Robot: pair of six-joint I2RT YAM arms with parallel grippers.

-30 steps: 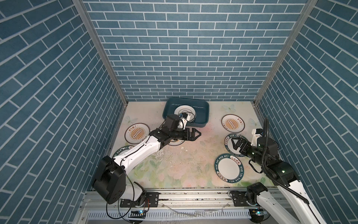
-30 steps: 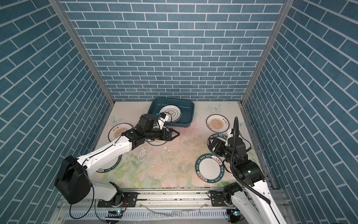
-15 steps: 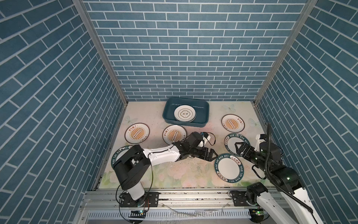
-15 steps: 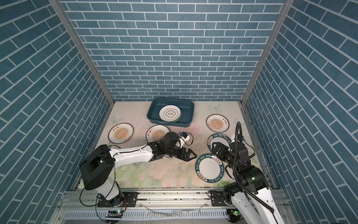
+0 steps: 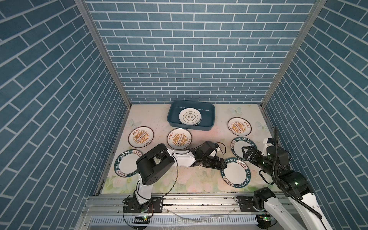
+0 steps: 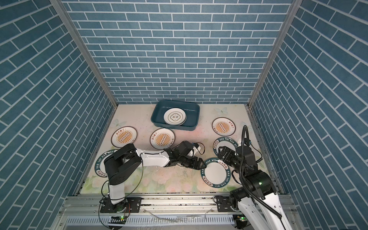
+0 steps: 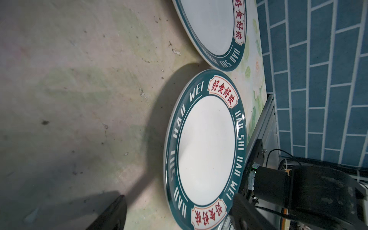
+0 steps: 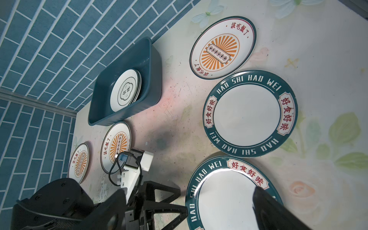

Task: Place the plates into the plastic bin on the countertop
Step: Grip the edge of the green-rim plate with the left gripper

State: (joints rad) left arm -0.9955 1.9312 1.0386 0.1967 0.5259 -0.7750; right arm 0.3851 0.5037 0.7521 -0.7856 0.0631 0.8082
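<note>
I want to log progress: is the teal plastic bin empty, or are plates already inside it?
Not empty. The teal plastic bin holds a small stack of plates; the top plate shows a quatrefoil outline.

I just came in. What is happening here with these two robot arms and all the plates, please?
Two robot arms are moving plates from the flowered countertop into the teal bin, where a small stack already lies. Six plates lie outside it: three orange sunburst plates and three green-rimmed ones. The left hand reaches across to the rim of the front green-rimmed plate, jaws apart, not clamped on it. The right hand hovers open close by, holding nothing.
</note>
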